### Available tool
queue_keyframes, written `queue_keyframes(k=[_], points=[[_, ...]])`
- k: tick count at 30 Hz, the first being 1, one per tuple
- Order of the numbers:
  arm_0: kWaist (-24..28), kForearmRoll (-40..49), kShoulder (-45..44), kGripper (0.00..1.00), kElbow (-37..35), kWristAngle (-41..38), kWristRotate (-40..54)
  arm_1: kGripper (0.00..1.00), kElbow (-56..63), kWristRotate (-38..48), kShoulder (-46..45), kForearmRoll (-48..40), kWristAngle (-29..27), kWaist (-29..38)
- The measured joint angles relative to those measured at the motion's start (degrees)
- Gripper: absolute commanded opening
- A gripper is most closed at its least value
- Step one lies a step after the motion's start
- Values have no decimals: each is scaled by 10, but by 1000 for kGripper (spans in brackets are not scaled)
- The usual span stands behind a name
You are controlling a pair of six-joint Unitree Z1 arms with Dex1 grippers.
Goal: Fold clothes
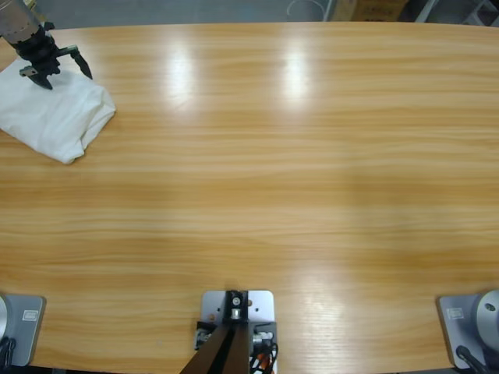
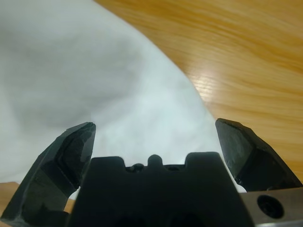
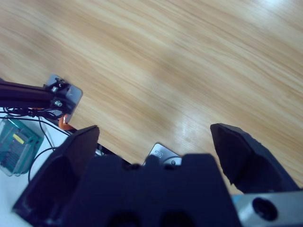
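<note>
At counter's (image 1: pixel 257 156) far left corner, white T-shirt (image 1: pixel 54 117) lies folded. Left gripper (image 1: pixel 56 66) over it, jaws apart, empty. Right gripper (image 3: pixel 154 142) jaws apart above bare wood.

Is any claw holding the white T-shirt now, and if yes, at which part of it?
Nothing is held. The left claw is open above the folded T-shirt at the table's corner; the right claw is open over bare wood.

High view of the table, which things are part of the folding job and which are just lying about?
Part of the job: white T-shirt, folded at the table's far left; left gripper, open over it.
Lying about: nothing loose; only the bare wooden table.
</note>
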Motion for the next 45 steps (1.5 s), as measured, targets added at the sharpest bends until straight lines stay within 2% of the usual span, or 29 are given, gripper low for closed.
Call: queue_keyframes(k=[6, 8, 10, 13, 15, 17, 20, 25, 28, 30, 36, 45], points=[[0, 18, -17, 1000, 8, -16, 14, 964, -4, 0, 0, 0, 1, 0], [-7, 3, -55, 1000, 46, -17, 24, 964, -3, 0, 0, 0, 6, 0], [-28, -41, -116, 1000, 115, -19, 36, 959, 5, 0, 0, -8, 15, 0], [-87, -143, -239, 1000, 266, -58, 60, 941, 43, -1, -6, -46, 36, 0], [-150, -199, -315, 1000, 359, -88, 80, 939, 76, -3, -7, -88, 47, 2], [-220, -228, -377, 991, 422, -103, 96, 942, 113, -5, -7, -146, 49, 16], [-280, -247, -452, 991, 477, -125, 120, 990, 179, -16, 2, -239, 49, 47], [-383, -263, -542, 996, 522, -133, 142, 1000, 292, -32, 24, -406, 52, 114], [-429, -274, -549, 991, 542, -133, 143, 1000, 349, -31, 40, -509, 77, 135], [-455, -284, -550, 991, 555, -133, 146, 1000, 366, -30, 65, -543, 91, 147], [-476, -332, -551, 991, 598, -133, 147, 1000, 377, -68, 131, -595, 98, 179], [-479, -382, -520, 977, 607, -111, 141, 1000, 380, -101, 136, -621, 60, 182]])
